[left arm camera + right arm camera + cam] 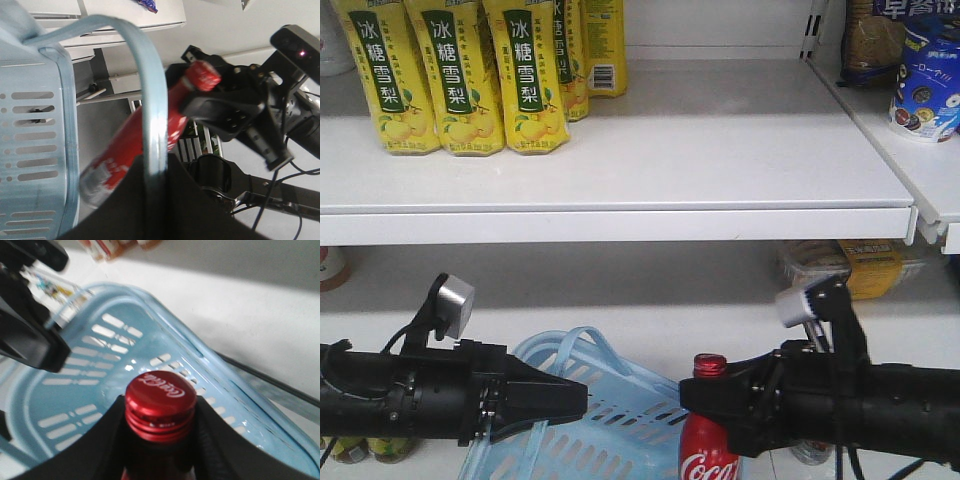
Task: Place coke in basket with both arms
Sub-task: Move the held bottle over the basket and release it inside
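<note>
Two white metal store shelves (620, 150) filled the front view, smooth and matte, with a slotted upright at the right edge. On the upper shelf stood yellow pear-drink bottles (450, 75) with green labels and Chinese script; snack packets (920, 70) sat on the neighbouring shelf to the right, and a wrapped yellow package (865, 265) lay on the lower shelf.

Below, the light blue plastic basket (620, 400) hung between the two black arms, its slotted wall glossy and its thin loop handles curved. The left end effector (555, 400) was closed on one of those handles (152, 100); in the left wrist view the handle ran straight down into the black jaws.

The right end effector (705, 400) was clamped around the neck of the coke (708, 455), a slim red aluminium bottle with white script and a ribbed red screw cap (160, 395). The bottle was upright, at the basket's right rim; the right wrist view showed the cap above the basket's slotted interior (100, 370). Whether its base was inside the basket could not be told. Each arm carried a small silver-grey box (453, 303) on top.
</note>
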